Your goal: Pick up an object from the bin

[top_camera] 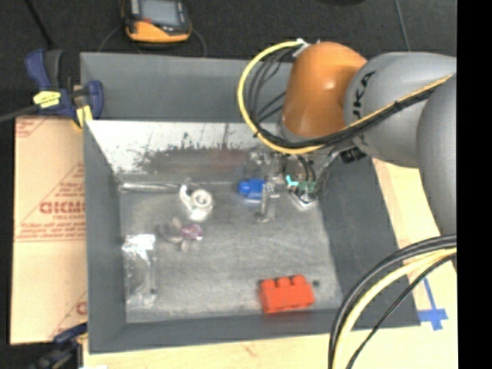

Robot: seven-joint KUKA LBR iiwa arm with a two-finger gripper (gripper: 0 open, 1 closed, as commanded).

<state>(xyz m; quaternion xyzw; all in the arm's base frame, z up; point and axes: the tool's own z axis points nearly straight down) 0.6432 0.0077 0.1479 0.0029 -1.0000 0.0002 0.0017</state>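
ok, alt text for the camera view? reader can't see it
The arm's gripper is down in the grey metal bin, right beside a small blue object near the far wall. Also on the floor: a white cylinder, a purple bit, a clear bag, an orange-red block.

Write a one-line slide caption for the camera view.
KUKA arm's gripper down in the grey bin beside a small blue object; an orange-red block lies apart near the bottom wall.

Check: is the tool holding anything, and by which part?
Cannot tell. The tool sits right against the small blue thing near the back wall of the bin, but a grip on it is not visible.
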